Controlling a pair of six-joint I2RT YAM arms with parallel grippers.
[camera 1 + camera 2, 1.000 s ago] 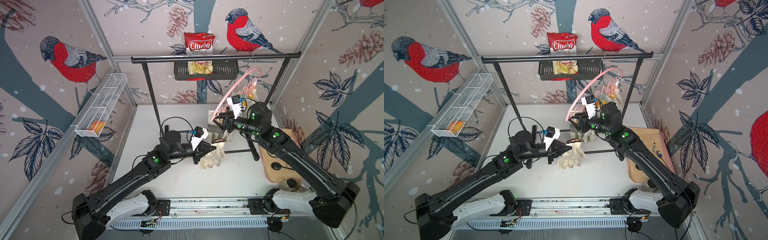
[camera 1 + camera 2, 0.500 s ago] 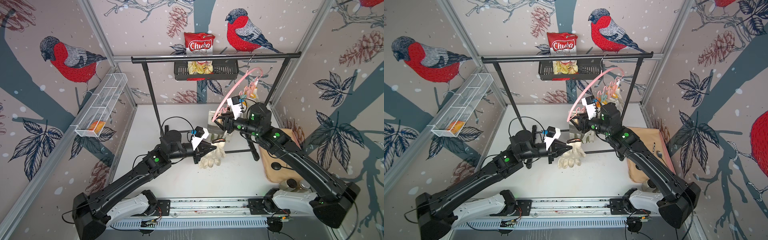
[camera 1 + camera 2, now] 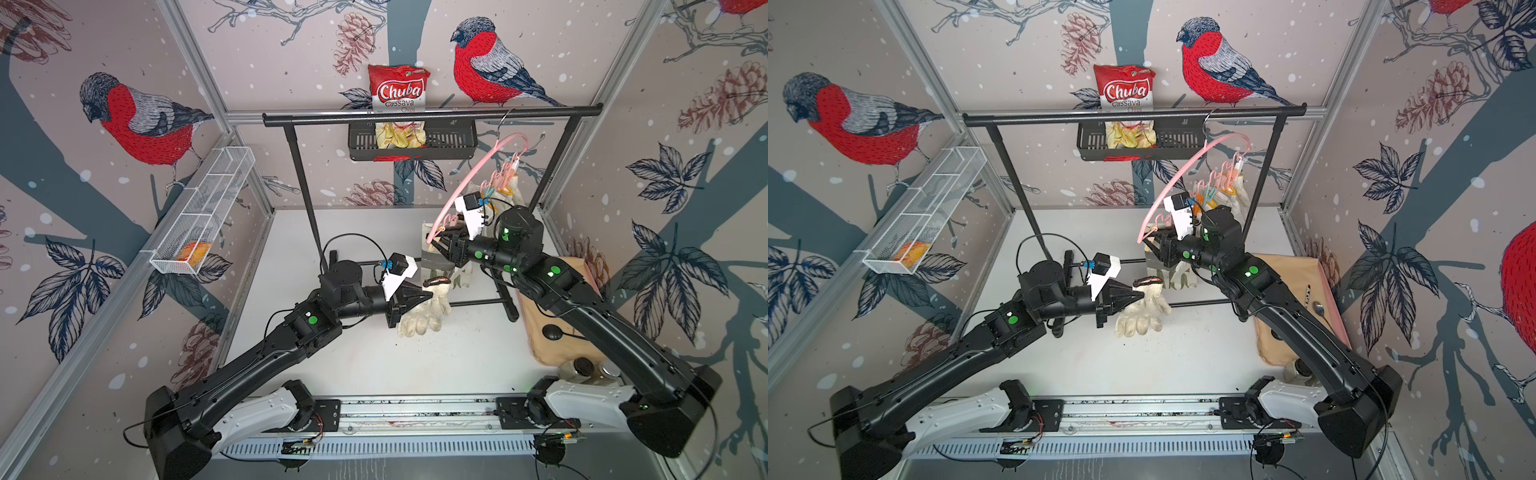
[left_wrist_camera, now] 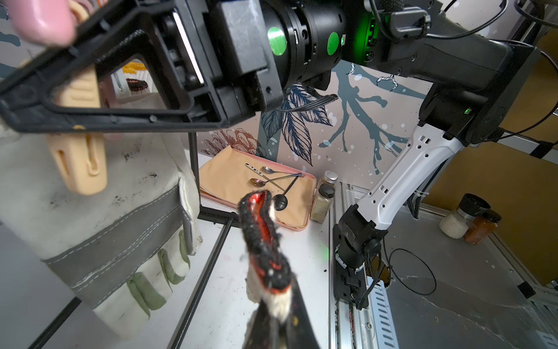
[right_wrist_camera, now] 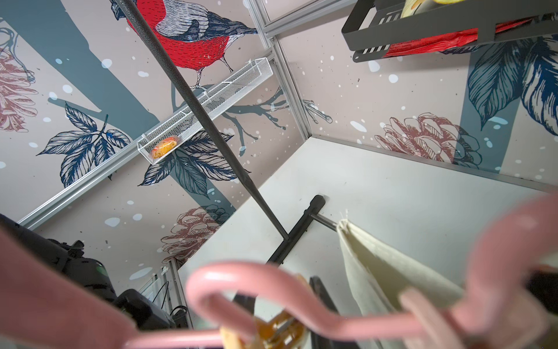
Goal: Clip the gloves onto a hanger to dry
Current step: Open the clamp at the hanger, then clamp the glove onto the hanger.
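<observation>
My left gripper (image 3: 430,296) (image 3: 1142,296) (image 4: 279,320) is shut on the dark, red-lined cuff (image 4: 259,235) of an off-white knit glove (image 3: 424,318) (image 3: 1142,318), which dangles above the table. The pink hanger (image 3: 469,178) (image 3: 1179,174) (image 5: 271,281) hangs by its hook from the black rack and swings forward. My right gripper (image 3: 436,244) (image 3: 1150,243) (image 5: 280,320) is at its near end, closing on a peach clothespin (image 4: 81,151). Beside it a canvas glove (image 3: 440,259) (image 4: 105,211) (image 5: 377,272) with a grey band hangs clipped. More gloves (image 3: 513,191) hang at the hanger's far end.
The black garment rack (image 3: 432,112) spans the back, with its lower crossbar (image 3: 478,303) just beyond the knit glove. A black basket (image 3: 453,143) holds a chips bag. A white wire basket (image 3: 203,212) sits on the left wall. A tan tray (image 4: 235,178) with spoons and spice jars (image 3: 582,368) lies right.
The right gripper's jaws have narrowed around the peach clothespin at the hanger's near end. The left arm and its knit glove have stayed put.
</observation>
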